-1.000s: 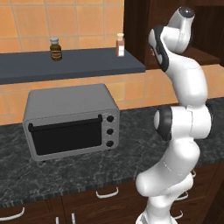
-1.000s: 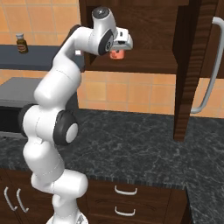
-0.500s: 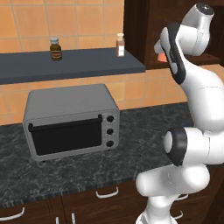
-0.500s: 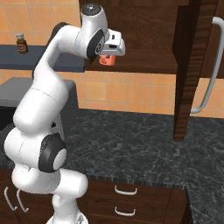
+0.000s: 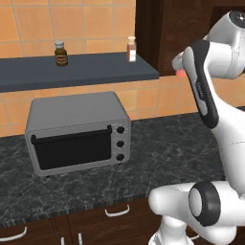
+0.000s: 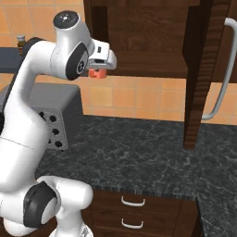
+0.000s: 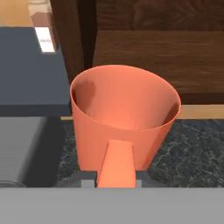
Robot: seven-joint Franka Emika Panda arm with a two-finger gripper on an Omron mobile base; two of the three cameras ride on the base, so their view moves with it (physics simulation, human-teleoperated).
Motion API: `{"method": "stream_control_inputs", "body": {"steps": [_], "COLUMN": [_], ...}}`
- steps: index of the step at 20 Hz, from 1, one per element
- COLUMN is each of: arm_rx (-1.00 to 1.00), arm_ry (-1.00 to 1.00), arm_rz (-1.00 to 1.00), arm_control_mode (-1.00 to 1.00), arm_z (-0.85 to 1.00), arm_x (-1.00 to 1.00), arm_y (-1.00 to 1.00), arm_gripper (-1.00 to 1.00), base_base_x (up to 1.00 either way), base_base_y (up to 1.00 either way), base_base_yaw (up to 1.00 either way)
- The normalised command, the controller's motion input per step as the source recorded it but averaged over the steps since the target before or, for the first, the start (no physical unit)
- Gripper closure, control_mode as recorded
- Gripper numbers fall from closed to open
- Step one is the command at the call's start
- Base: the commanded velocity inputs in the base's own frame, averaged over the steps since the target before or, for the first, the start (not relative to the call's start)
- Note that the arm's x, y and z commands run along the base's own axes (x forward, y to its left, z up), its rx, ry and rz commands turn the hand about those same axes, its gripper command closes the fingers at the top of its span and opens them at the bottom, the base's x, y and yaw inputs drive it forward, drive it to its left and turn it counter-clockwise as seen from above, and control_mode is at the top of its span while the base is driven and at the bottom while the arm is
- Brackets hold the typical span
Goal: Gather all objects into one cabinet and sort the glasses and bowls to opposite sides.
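Jaws of the gripper are clamped on an orange cup, which is carried upright in the air with its open mouth up, high above the dark speckled surface. From the right base camera the cup shows as a small orange patch under the white hand, in front of the dark brown wooden cupboard; from the left base camera only a sliver of it peeks past the arm. The long dark grey shelf runs along the tiled wall to the cup's left, well apart from it, and bears a small brown bottle and a pinkish-brown bottle with a white label near its right end. A grey toaster oven stands on the surface below the shelf.
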Motion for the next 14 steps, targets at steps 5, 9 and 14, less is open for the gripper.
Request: {"method": "stream_control_inputs", "body": {"steps": [5, 9, 14], "arm_rx": [-0.02, -0.01, 0.0], "arm_ry": [0.0, 0.0, 0.01], "arm_rz": [0.01, 0.01, 0.0], "arm_control_mode": [-1.0, -1.0, -1.0], "arm_z": [0.0, -0.08, -0.05], "arm_x": [-1.0, -0.92, -0.13], "arm_y": [0.29, 0.36, 0.42], "arm_gripper": [1.0, 1.0, 1.0], "base_base_x": [0.0, 0.0, 0.0], "base_base_y": [0.0, 0.0, 0.0], "base_base_yaw": [0.0, 0.0, 0.0]}}
